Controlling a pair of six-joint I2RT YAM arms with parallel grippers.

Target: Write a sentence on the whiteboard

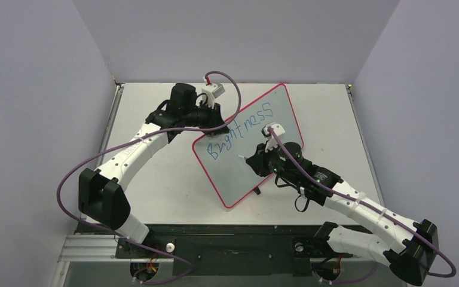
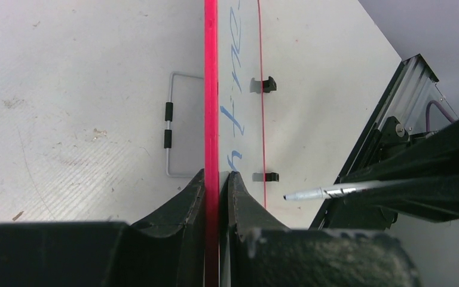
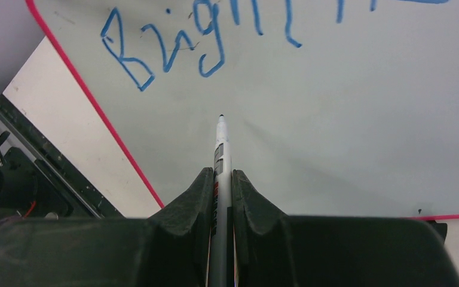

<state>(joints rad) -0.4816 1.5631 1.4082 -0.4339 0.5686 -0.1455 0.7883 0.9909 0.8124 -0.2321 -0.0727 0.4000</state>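
Note:
The whiteboard, white with a red-pink rim, stands tilted at mid-table. The sentence on it is one blue word, "Brightness". My left gripper is shut on the board's upper left rim. In the left wrist view the rim runs between the left gripper's jaws. My right gripper is shut on a silver marker. The marker's tip points at the bare face below the blue letters. Whether the tip touches the board I cannot tell. The marker also shows in the left wrist view.
Two small black clips sit near the board's lower right rim. A grey wire stand lies on the table behind the board. Purple-grey walls close in the table on three sides. A black rail with the arm bases runs along the near edge.

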